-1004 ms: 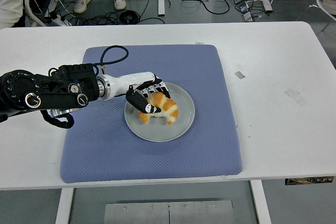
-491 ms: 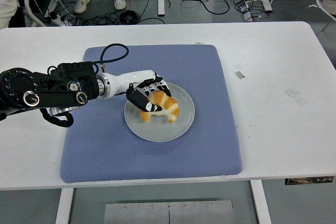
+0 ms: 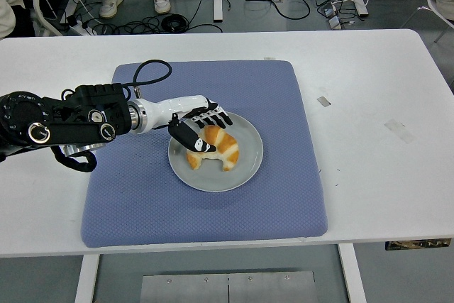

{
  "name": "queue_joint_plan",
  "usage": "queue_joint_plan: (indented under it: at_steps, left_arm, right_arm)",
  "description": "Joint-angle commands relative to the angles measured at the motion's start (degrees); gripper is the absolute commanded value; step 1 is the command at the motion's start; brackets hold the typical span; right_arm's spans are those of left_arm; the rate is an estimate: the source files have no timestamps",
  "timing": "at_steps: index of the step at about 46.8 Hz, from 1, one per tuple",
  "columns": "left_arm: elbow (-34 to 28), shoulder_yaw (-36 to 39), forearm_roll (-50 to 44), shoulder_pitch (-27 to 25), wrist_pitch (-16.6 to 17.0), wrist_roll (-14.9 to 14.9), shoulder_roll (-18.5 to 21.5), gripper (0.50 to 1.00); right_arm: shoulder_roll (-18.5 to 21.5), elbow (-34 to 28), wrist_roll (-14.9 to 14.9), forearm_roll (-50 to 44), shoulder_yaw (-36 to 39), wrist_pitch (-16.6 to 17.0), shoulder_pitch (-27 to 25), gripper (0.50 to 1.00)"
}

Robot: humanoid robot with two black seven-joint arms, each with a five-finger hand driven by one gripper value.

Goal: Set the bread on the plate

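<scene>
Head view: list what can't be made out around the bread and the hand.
- Head view: left part of the bread is hidden under the robot hand.
- Whether the fingers still grip the bread or only rest on it: unclear.
- Only the part of the plate directly under the bread: hidden.
- Right arm: out of frame.

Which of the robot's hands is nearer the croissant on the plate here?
Left. The left hand is at the croissant, its fingers opening around the croissant's left end above the grey plate. The right hand is not in view.
</scene>
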Motion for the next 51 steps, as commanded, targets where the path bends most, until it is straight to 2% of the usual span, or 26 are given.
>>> queue_joint_plan:
  at_steps: [1,12,22,28,33,41,51]
  left_arm:
    - [-0.1,0.0,0.0,-0.6,-0.4,0.1,0.1,0.799]
    - [-0.5,-0.2,-0.1,-2.1,-1.0,0.2,0.7,0.821]
    - [-0.4,-2.9,-1.6,-3.2,-0.9,0.1,2.7,0.874]
    - [0.6,-6.5,-3.3,-2.3,-0.9,0.1,3.0,0.945]
    - [3.7,-11.8,-7.9,0.5,-0.9,0.2,3.0,0.964]
    - [9.6,-19.1,-9.3,6.2,-1.0,-0.2,2.5,0.972]
    - [14.8,-35.8,-8.3,16.1,-1.0,-0.4,1.2,0.974]
  right_arm:
    - [0.0,0.0,0.0,0.0,0.0,0.0,0.0,1.000]
    - [0.0,0.0,0.0,0.0,0.0,0.0,0.0,1.000]
    - [0.0,0.0,0.0,0.0,0.0,0.0,0.0,1.000]
    - [0.0,0.0,0.0,0.0,0.0,0.0,0.0,1.000]
    - [0.0,0.0,0.0,0.0,0.0,0.0,0.0,1.000]
    - [0.0,0.0,0.0,0.0,0.0,0.0,0.0,1.000]
    - [0.0,0.0,0.0,0.0,0.0,0.0,0.0,1.000]
